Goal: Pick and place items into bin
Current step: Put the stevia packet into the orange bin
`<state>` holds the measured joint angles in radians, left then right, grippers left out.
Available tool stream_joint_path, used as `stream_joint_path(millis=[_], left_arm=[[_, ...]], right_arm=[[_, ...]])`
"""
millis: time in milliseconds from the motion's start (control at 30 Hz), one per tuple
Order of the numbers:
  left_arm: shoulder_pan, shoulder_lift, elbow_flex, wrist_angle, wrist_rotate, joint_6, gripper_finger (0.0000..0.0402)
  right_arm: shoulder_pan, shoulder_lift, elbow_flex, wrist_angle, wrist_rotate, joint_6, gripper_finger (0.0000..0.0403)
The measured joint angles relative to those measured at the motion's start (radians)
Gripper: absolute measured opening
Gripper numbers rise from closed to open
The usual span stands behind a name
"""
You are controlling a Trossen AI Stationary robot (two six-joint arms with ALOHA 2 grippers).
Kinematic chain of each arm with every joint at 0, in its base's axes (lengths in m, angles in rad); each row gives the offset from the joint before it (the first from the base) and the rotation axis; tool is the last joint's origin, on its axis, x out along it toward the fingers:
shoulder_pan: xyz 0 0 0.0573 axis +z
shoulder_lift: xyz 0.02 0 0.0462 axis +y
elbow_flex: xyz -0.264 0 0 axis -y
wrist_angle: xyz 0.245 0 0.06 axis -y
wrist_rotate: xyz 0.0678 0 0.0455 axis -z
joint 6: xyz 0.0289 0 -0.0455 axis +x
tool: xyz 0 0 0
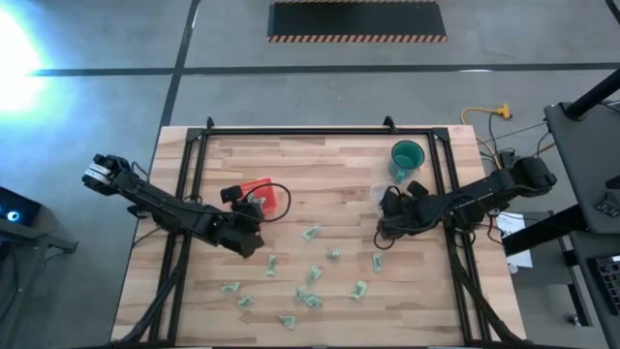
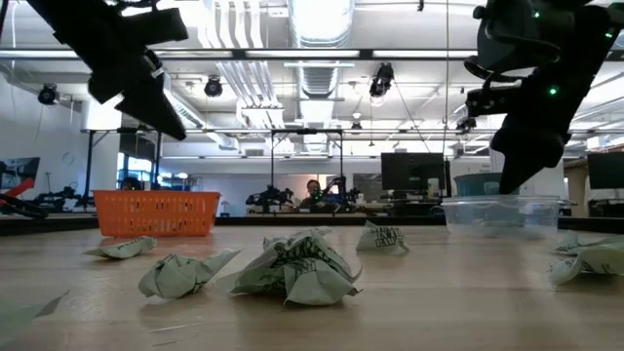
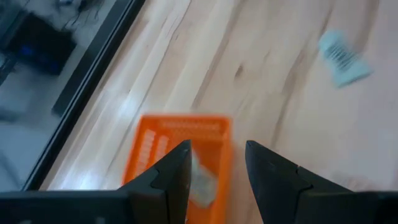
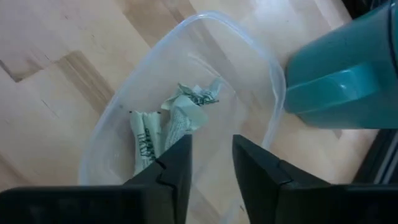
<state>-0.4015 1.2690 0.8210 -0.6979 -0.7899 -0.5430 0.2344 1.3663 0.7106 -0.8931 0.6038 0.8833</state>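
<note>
Right gripper (image 4: pixel 211 162), jaws parted and empty, is being held over clear tub (image 4: pixel 249 46) containing crumpled items (image 4: pixel 177 118). Left gripper (image 3: pixel 217 165), parted, is being held above orange tray (image 3: pixel 152 149).

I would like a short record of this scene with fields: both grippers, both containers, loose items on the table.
left gripper: open, above the orange tray
right gripper: open, empty, above the clear tub
orange tray: holds one pale piece
clear tub: holds crumpled wrappers, beside the teal cup
loose items: many still scattered on the wooden table
</note>
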Motion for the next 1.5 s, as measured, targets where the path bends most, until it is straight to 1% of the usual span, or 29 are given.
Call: stream_joint_path(millis=[67,133,267,333,400,600,833,967,1067,1167,1300,1400,1500], left_arm=[[0.0,0.0,-0.016,0.118,0.001,0.087,0.0135],[0.0,0.0,-0.038,0.268,0.024,0.205,0.0135],[0.0,0.0,-0.077,0.541,0.14,0.416,0.0135],[0.0,0.0,-0.1,0.645,0.187,0.481,0.0135],[0.001,0.0,-0.116,0.711,0.202,0.504,0.0135],[0.037,0.062,-0.12,0.788,0.201,0.503,0.0135],[0.086,0.205,-0.099,0.883,0.203,0.506,0.0135],[0.114,0.295,-0.072,0.958,0.208,0.497,0.0135],[0.131,0.366,-0.044,1.011,0.248,0.495,0.0135],[0.148,0.433,-0.003,1.004,0.285,0.472,0.0135],[0.167,0.505,0.045,0.992,0.308,0.472,0.0135],[0.179,0.539,0.077,0.968,0.336,0.475,0.0135],[0.191,0.553,0.098,0.92,0.337,0.475,0.0135]], right_arm=[[0.0,-0.008,0.012,-0.019,0.001,0.005,0.0118],[0.0,-0.023,0.023,-0.022,0.005,0.004,0.0127],[0.011,-0.062,0.042,-0.017,0.036,0.0,0.0134],[0.024,-0.082,0.044,-0.016,0.058,-0.001,0.0134],[0.04,-0.098,0.044,-0.012,0.075,0.0,0.0132],[0.092,-0.122,0.045,0.017,0.112,-0.011,0.0121],[0.123,-0.129,0.047,0.091,0.136,-0.098,0.011],[0.124,-0.136,0.047,0.107,0.135,-0.11,0.0105],[0.124,-0.136,0.048,0.114,0.133,-0.126,0.0102],[0.124,-0.136,0.048,0.122,0.133,-0.128,0.0099],[0.124,-0.135,0.048,0.123,0.133,-0.128,0.0094],[0.124,-0.135,0.048,0.123,0.133,-0.128,0.009],[0.124,-0.135,0.048,0.123,0.132,-0.128,0.0086]])
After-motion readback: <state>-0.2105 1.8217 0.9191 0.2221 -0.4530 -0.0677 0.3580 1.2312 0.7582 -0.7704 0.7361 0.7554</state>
